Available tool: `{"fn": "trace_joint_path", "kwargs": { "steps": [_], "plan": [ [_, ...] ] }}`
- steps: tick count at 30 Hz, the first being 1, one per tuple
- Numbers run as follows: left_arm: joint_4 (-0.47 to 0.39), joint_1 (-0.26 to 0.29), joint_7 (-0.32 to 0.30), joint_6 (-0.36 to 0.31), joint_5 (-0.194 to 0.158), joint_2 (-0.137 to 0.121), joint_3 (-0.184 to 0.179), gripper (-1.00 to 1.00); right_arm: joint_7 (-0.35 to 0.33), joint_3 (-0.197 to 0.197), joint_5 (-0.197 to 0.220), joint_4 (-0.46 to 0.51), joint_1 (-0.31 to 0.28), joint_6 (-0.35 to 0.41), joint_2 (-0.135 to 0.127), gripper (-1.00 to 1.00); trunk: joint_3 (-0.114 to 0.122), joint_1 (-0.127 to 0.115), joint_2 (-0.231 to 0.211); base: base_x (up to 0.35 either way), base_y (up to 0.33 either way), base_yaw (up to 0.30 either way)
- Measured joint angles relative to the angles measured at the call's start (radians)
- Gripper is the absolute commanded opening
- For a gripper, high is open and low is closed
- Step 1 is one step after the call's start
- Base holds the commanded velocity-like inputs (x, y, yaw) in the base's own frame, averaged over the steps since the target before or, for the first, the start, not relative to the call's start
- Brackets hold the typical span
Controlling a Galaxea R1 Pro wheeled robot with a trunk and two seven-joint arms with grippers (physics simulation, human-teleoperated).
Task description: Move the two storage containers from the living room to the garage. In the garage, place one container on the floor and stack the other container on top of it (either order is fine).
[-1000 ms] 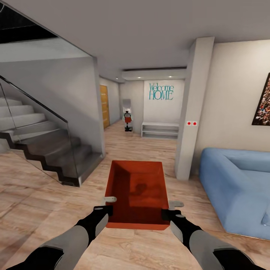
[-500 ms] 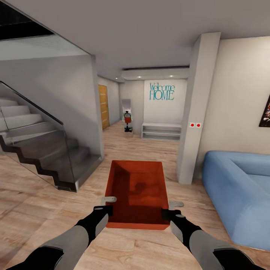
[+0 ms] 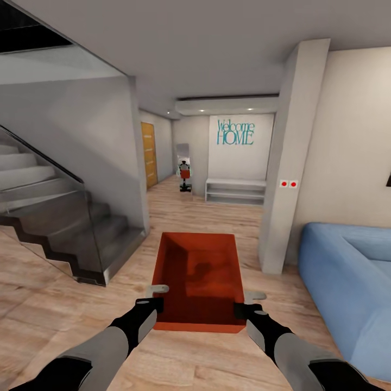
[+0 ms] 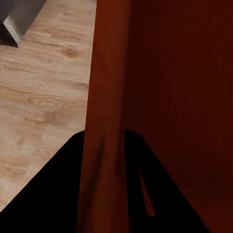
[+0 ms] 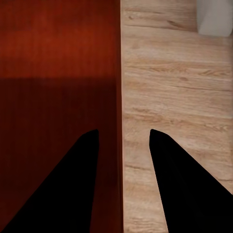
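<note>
Light wood-plank flooring [image 3: 65, 304] fills the frame's lower half; left gripper [image 3: 157, 297] clamps a side wall of the orange-red container [image 3: 198, 279], right gripper stands open around the other.

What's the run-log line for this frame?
phase: carrying | bin: held over wood floor | left end effector: on left wall | right end effector: open around right wall | sofa: right | stairs: left
</note>
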State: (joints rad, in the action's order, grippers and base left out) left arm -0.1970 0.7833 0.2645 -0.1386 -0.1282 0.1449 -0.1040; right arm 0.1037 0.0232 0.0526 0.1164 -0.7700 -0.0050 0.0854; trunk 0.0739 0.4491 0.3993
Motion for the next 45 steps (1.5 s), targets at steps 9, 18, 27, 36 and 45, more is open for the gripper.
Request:
{"fn": "trace_joint_path", "kwargs": {
  "steps": [9, 18, 27, 36, 45],
  "plan": [
    [-0.001, 0.0, -0.001, 0.001, 0.004, 0.0, 0.002, -1.0, 0.0, 0.0, 0.002, -0.001, 0.0, -0.004, 0.0, -1.0, 0.0, 0.0, 0.0, 0.322, 0.0, 0.0],
    [-0.001, 0.0, -0.001, 0.001, 0.004, 0.0, 0.002, -1.0, 0.0, 0.0, 0.002, -0.001, 0.0, -0.004, 0.0, -1.0, 0.0, 0.0, 0.0, 0.322, 0.0, 0.0],
    [-0.001, 0.0, -0.001, 0.001, 0.004, 0.0, 0.002, -1.0, 0.0, 0.001, 0.002, -0.001, 0.0, -0.004, 0.0, -1.0, 0.0, 0.0, 0.0, 0.322, 0.0, 0.0],
    [-0.001, 0.0, -0.001, 0.001, 0.005, 0.0, 0.002, -1.0, 0.0, 0.0, 0.002, -0.001, 0.0, -0.004, 0.0, -1.0, 0.0, 0.0, 0.0, 0.322, 0.0, 0.0],
    [-0.001, 0.0, -0.001, 0.001, 0.005, 0.0, 0.002, -1.0, 0.0, 0.001, 0.002, -0.001, 0.0, -0.004, 0.0, -1.0, 0.0, 0.0, 0.0, 0.322, 0.0, 0.0]
  ]
}}
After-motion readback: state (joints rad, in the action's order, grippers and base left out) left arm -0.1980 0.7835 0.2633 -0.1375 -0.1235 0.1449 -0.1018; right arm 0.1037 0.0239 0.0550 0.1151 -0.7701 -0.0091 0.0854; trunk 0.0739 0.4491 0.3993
